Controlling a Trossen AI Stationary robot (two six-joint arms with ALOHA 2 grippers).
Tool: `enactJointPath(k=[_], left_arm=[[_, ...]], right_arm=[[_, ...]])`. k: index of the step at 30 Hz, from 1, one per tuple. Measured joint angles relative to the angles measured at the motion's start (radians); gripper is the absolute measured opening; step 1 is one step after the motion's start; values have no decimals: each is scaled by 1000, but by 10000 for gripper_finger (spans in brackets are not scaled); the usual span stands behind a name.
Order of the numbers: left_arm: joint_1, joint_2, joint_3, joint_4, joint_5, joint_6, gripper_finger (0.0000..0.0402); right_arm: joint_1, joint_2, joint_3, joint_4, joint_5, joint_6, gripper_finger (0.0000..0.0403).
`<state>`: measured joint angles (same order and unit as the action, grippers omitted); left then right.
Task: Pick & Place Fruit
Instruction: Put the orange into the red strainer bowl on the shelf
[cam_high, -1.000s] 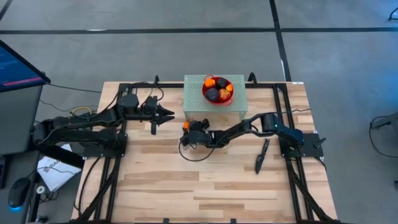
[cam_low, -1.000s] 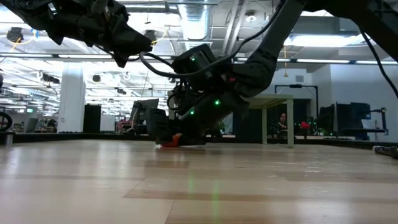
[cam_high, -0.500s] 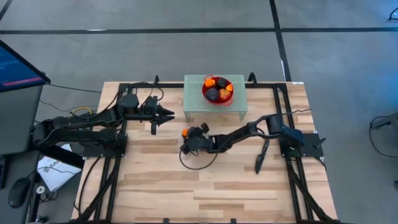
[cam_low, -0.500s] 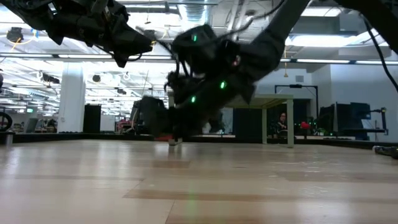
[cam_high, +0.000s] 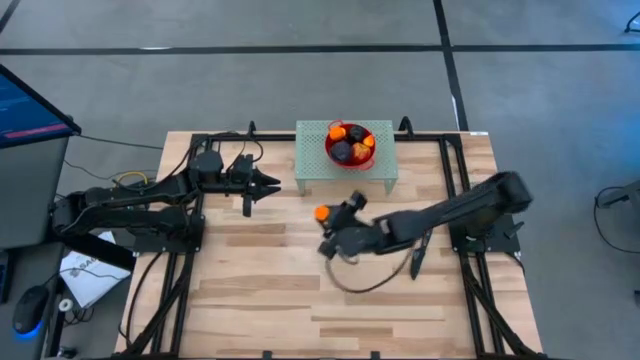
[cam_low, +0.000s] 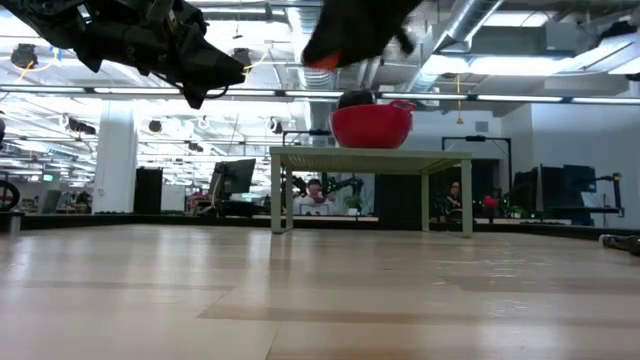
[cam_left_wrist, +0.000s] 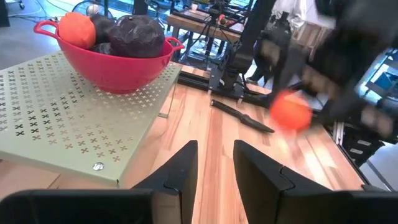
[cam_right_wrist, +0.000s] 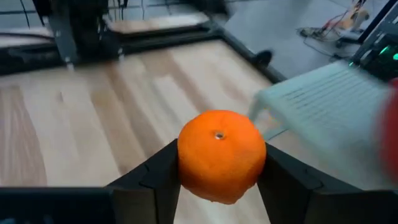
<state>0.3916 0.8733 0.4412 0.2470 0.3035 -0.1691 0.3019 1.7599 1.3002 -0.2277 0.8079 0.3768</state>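
My right gripper (cam_high: 323, 214) is shut on a small orange fruit (cam_right_wrist: 219, 155) above the middle of the table, near of the left half of the green stand; the fruit (cam_low: 320, 60) shows high in the low view. A red bowl (cam_high: 350, 146) stands on the green perforated stand (cam_high: 318, 168) and holds orange and dark purple fruits (cam_left_wrist: 134, 34). My left gripper (cam_high: 277, 183) waits in the air left of the stand, its fingers a little open, holding nothing. My right gripper pinches the orange fruit (cam_right_wrist: 219, 155) between its two fingers (cam_right_wrist: 158, 171), one on each side of the round body. The fingers come from the table's right, pointing toward its left and far side. The fruit is lifted clear of the table.
A slim black tool (cam_high: 420, 250) lies on the wood near the right arm's base. Black frame rails (cam_high: 180, 260) run along the table's left and right sides. Bare wood (cam_high: 300, 300) spreads across the near half. A monitor (cam_high: 30, 100) stands off the table's left.
My right gripper, shut on the orange fruit, has risen from the table top and moved a little toward the table's right. The fruit is now lifted clear, high above the wood. The left arm has kept still.
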Motion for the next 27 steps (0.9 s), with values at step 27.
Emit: enactJointPath(k=[27], left_arm=[[0, 0, 0, 0, 0, 0, 97]], right_arm=[[-646, -285, -1, -349, -366, -77, 202]])
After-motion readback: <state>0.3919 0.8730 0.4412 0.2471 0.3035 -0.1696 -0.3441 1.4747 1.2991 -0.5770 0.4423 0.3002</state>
